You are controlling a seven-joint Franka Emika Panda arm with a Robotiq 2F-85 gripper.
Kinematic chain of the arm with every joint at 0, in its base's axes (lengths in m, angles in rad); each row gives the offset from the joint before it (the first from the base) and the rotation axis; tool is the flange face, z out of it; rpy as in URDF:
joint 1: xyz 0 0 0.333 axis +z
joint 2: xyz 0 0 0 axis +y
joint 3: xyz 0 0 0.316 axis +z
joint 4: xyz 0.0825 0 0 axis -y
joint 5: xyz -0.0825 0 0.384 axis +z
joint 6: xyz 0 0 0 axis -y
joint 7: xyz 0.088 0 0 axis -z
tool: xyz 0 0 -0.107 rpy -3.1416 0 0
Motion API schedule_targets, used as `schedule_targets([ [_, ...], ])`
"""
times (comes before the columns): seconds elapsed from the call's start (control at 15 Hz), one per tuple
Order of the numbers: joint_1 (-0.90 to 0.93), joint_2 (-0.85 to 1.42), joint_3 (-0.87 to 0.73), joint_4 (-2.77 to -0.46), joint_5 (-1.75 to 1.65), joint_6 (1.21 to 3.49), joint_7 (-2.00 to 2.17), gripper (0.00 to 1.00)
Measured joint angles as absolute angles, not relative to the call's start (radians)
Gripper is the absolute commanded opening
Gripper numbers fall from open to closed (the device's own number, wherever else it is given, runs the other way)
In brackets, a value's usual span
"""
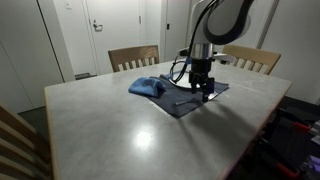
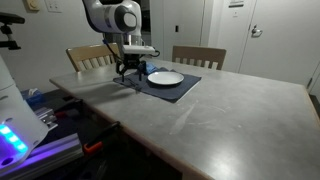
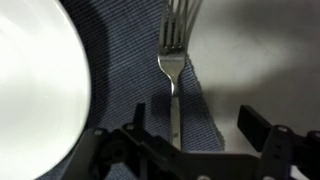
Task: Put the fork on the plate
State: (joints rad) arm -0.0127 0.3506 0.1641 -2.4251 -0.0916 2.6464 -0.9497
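Hand wide open, straddling fork on blue mat; plate beside.

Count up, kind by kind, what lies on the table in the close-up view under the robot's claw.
Fork: 1
Plate: 1
Cloth placemat: 1
Total: 3

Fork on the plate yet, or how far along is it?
Done: nothing; the slim silvery metal fork lies on the dark blue mat beside the round white plate. In hand: the open gripper straddles its handle. Left: grip, lift, set on plate.
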Motion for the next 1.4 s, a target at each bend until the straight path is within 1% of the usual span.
schedule_targets([
  [0.07, -0.013, 0.351, 0.166, -2.425, -0.088, 2.646, -0.95, 0.92],
  [0.13, -0.013, 0.353, 0.168, -2.425, -0.085, 2.647, -0.95, 0.88],
  [0.27, -0.013, 0.357, 0.173, -2.425, -0.077, 2.647, -0.95, 0.87],
  [0.47, -0.014, 0.368, 0.18, -2.426, -0.068, 2.65, -0.95, 0.89],
  [0.6, -0.014, 0.381, 0.184, -2.426, -0.067, 2.654, -0.95, 0.85],
  [0.73, -0.017, 0.389, 0.189, -2.427, -0.067, 2.661, -0.95, 0.69],
  [1.07, -0.031, 0.385, 0.193, -2.426, -0.067, 2.685, -0.95, 0.49],
  [1.13, -0.034, 0.385, 0.193, -2.425, -0.067, 2.69, -0.95, 0.52],
  [1.33, -0.041, 0.385, 0.198, -2.425, -0.067, 2.691, -0.95, 0.53],
  [1.4, -0.042, 0.385, 0.199, -2.425, -0.067, 2.691, -0.95, 0.41],
])
